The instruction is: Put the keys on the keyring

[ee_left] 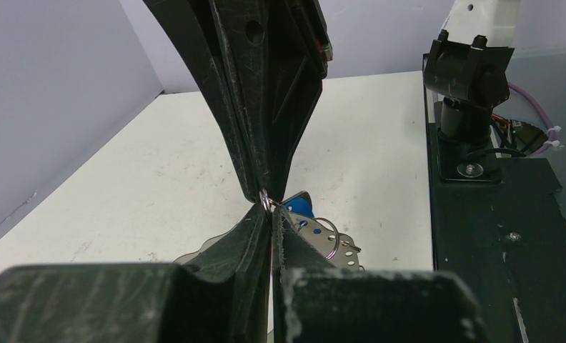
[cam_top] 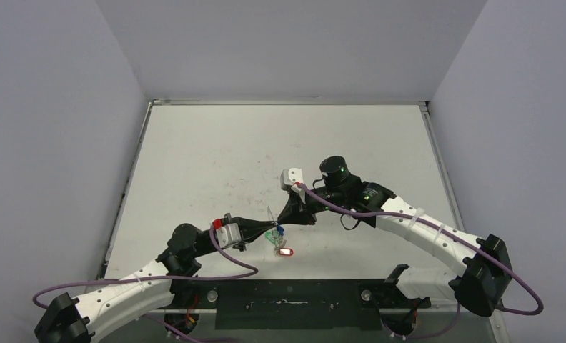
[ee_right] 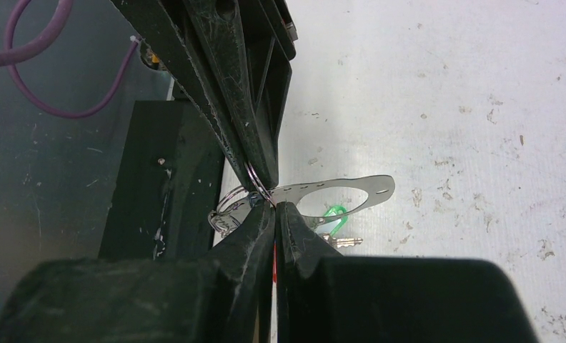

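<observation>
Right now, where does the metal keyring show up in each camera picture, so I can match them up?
Top camera: keyring, a thin sliver just below the picture's centre.
Left wrist: keyring in the lower middle, slightly right.
Right wrist: keyring in the middle, slightly right.
Shared landmark: the black base plate, in all three.

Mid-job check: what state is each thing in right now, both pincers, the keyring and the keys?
left pincer: shut on the keyring, at its rim.
right pincer: shut on the same rim, tip to tip with the left, at a small wire loop.
keyring: held between both pincers.
green-tagged key: just under the keyring; attachment unclear.
blue-tagged key: beside the rim; attachment unclear.
red-tagged key: nearest the arm bases; attachment unclear.
</observation>
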`<state>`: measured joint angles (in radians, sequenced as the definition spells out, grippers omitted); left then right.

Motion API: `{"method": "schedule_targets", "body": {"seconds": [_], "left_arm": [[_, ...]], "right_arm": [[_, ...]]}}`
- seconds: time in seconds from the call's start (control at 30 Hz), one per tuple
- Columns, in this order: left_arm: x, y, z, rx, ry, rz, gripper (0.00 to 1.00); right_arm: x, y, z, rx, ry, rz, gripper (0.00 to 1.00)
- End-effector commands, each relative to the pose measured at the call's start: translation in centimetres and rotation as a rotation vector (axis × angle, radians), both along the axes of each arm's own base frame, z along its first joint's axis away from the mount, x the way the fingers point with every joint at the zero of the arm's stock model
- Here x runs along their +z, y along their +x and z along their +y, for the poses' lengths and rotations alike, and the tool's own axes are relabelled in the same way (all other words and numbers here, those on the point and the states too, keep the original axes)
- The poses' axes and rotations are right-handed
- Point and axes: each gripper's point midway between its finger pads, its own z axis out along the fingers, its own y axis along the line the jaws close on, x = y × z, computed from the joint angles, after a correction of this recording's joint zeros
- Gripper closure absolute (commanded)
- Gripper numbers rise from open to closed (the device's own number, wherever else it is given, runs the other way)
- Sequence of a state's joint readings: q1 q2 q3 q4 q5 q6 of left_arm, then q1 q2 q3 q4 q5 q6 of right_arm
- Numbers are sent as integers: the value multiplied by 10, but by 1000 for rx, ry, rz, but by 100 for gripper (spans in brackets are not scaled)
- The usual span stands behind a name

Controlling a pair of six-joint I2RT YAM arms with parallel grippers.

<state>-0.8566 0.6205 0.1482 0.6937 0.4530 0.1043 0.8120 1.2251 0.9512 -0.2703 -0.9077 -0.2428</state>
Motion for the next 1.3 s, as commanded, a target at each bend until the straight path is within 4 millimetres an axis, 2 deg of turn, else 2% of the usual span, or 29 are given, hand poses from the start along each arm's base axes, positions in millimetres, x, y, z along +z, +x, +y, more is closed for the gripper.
{"method": "schedule_targets", "body": {"seconds": [0.0,0.17,0.33,0.4,0.5,0.57,0.97,1.27], "left_arm": [[37,-5,1,-17,-94,-71,100],[37,-5,0,-20,-95,-73,100],[39,-5,0,-19,-98,-77,100],[39,-5,0,-20,-99,-78,100],[38,-5,0,-19,-96,-76,100],[38,-5,0,-21,-96,-75,100],[37,-5,0,-20,-90,-69,100],[38,-5,0,-21,-90,-72,100]], "right_arm": [[-4,5,2,0,7,-23,100],[-5,8,2,-17,2,-23,100],[-4,12,1,-41,3,-41,90],[-2,13,1,-49,8,-48,82],[2,13,0,-56,23,-59,62],[7,13,-1,-62,38,-77,57],[37,11,5,-59,141,-91,56],[25,6,11,-16,128,-40,62]]}}
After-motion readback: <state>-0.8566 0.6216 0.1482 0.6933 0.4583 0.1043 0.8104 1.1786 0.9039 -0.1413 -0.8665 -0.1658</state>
